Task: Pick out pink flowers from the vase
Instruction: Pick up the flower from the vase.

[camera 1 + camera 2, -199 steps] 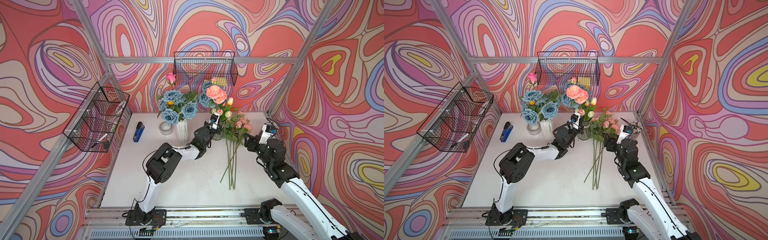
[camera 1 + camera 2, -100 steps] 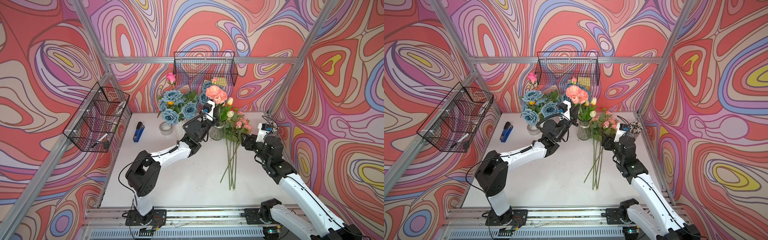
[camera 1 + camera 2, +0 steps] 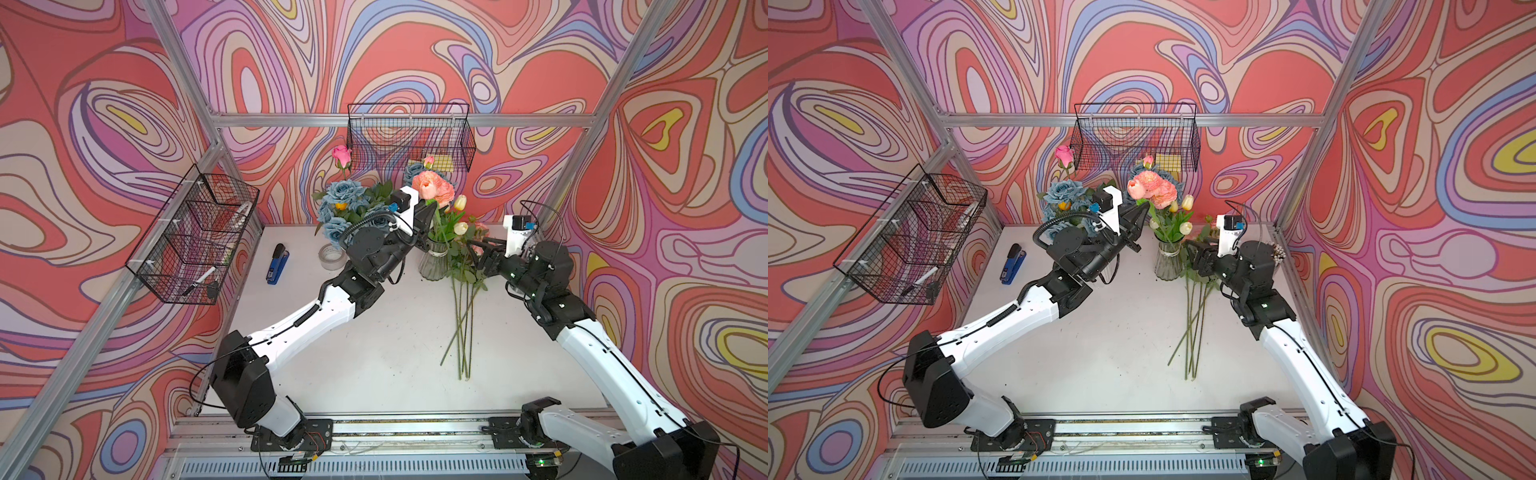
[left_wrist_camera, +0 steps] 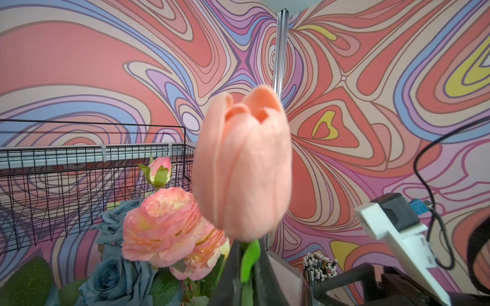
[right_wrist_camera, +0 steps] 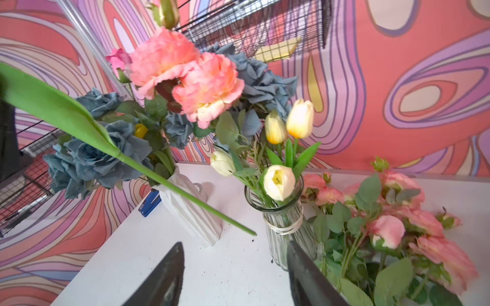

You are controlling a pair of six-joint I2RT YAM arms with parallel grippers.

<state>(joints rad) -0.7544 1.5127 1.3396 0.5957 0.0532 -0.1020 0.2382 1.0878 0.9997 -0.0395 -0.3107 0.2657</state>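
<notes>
Pink tulip (image 4: 242,169) is up in the air, pinched by its green stem right under the bloom in the left hand (image 4: 249,254), whose jaws are closed tight on it. The right wrist view shows the rest of that stem running down at a slant with one long leaf on it. The cut end hangs free well above the surface (image 5: 148,254), next to the glass vase (image 5: 283,230) and not in it.

Left arm is stretched from its near-left base on a long diagonal toward the far middle. The wrist is cocked so the hand points up and to the right, tip just below the ruffled pink blooms (image 3: 436,191).

Over on the right of the glass vase, the right hand (image 5: 236,254) is raised and points left at it, jaws well apart with nothing between them. Its arm comes up along the right side with the elbow bent and the wrist camera sticking up on top.

A bunch of pink flowers (image 5: 387,230) lies flat on the surface just right of the vase, stems toward the near edge, blooms right by the right hand. Cream and yellow tulips (image 5: 278,180) sit in the glass vase. Blue roses (image 5: 90,159) are in the white vase (image 5: 191,212) to the left, with a pink rosebud (image 3: 341,153) poking up above them.
</notes>
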